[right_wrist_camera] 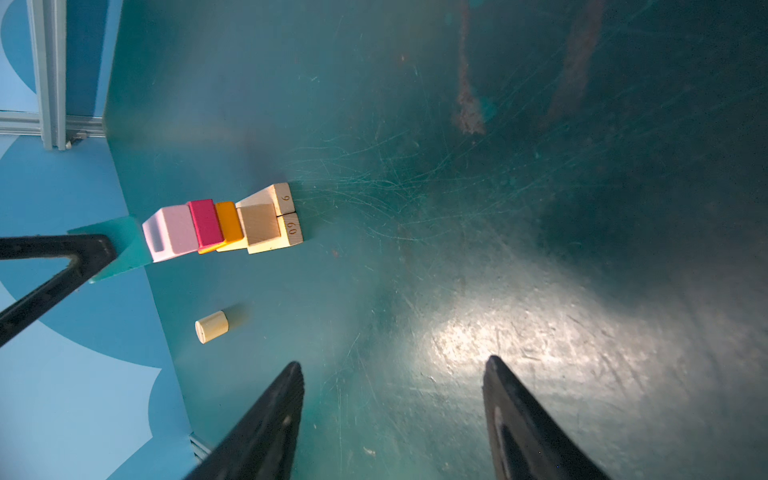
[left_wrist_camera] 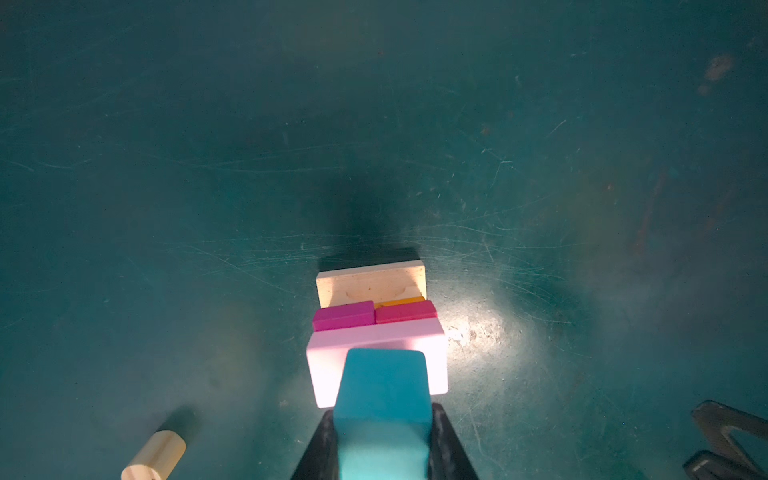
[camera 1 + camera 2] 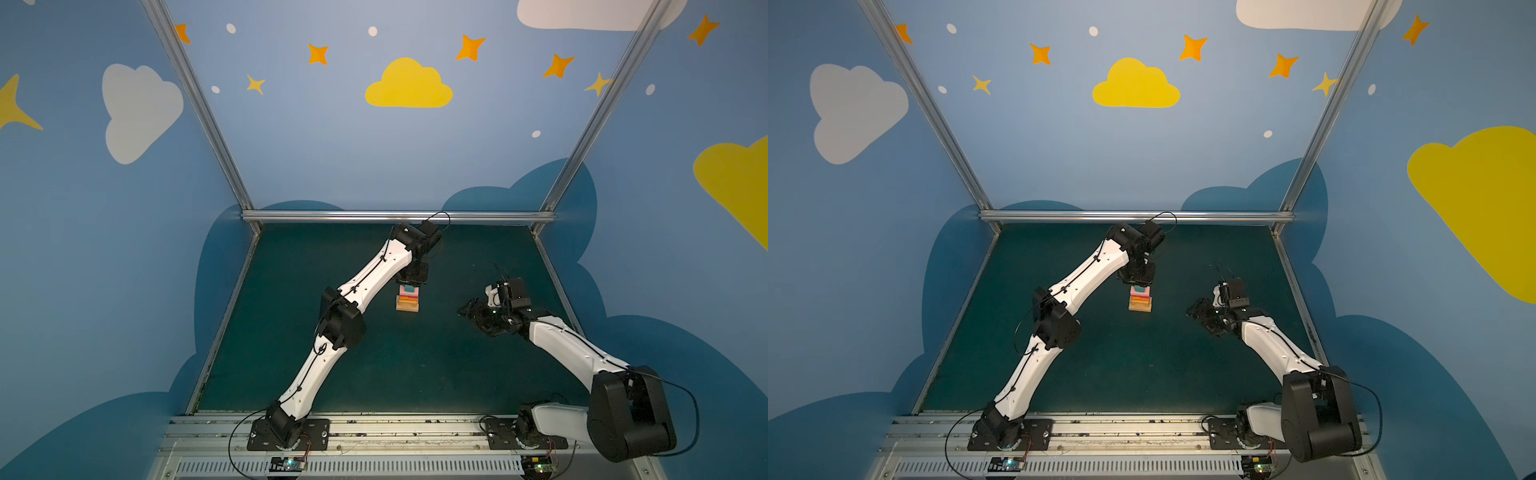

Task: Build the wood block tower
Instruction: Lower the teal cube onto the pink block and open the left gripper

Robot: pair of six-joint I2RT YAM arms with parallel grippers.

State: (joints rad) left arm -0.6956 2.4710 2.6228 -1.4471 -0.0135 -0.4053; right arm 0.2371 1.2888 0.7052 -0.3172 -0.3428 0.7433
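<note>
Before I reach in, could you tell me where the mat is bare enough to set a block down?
Bare: the front of the mat between the left arm and the right arm, and the back right corner behind the right gripper. Crowded: around the tower, where the left gripper holds the teal cube and the tan cylinder lies nearby.

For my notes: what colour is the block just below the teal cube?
Pale pink oblong, clearest in the left wrist view.

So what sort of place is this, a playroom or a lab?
Probably a robot test booth: a left arm and right arm bolted to a metal rail, an aluminium frame, and walls playfully painted with clouds.
</note>
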